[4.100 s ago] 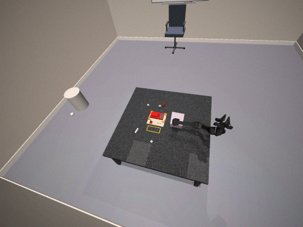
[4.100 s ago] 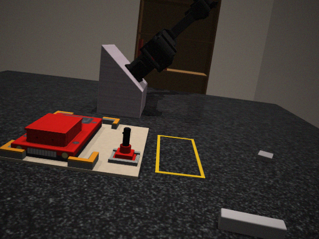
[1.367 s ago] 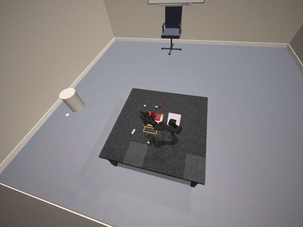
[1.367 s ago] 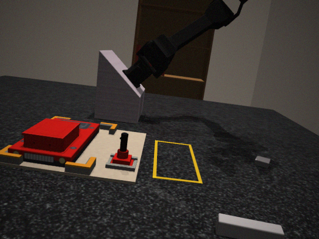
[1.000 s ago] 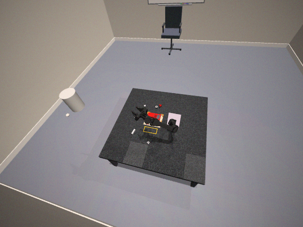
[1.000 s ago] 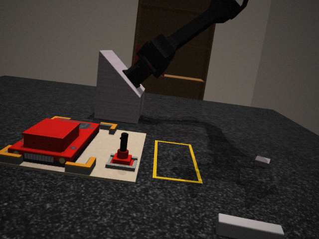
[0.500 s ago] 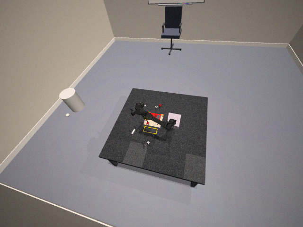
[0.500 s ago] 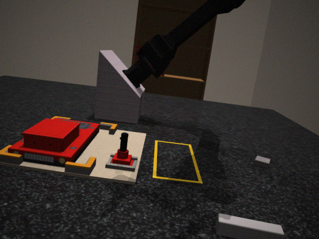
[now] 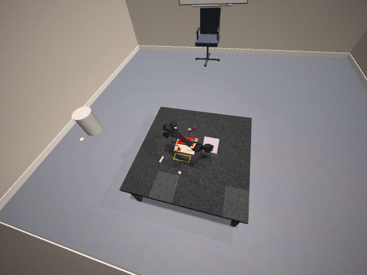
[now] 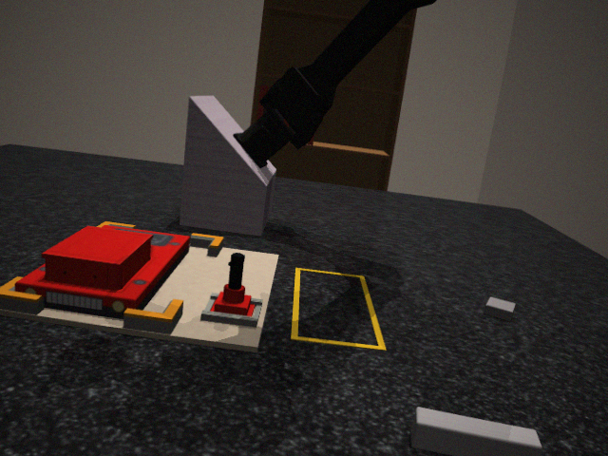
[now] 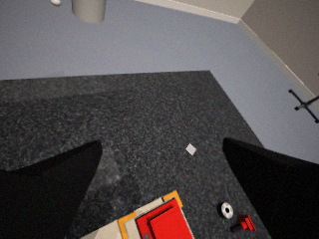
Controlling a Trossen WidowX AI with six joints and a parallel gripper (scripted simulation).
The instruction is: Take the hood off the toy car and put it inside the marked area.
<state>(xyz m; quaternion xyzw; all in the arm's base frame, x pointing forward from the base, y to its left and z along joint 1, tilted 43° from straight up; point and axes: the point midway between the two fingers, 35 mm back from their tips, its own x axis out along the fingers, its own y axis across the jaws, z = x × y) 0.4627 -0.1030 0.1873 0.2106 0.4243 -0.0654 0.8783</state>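
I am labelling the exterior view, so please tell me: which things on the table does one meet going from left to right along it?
Red toy car → black lever on its red base → yellow marked rectangle → long white block near the front → small white block farther back.

A pale wedge block [image 10: 216, 186] is standing on the dark speckled desk [image 10: 442, 245], while a small white block [image 10: 500, 306] and a longer white bar [image 10: 473, 434] are lying well apart on it nearer the front. A black post on a red and grey base [image 10: 234, 299] is sitting on a cream board [image 10: 196, 282] with orange corner brackets (the brackets are at its edges). Off the desk, a white cylinder [image 9: 86, 120] is standing by the wall, and a dark office chair [image 9: 207, 34] is sitting at the far wall.
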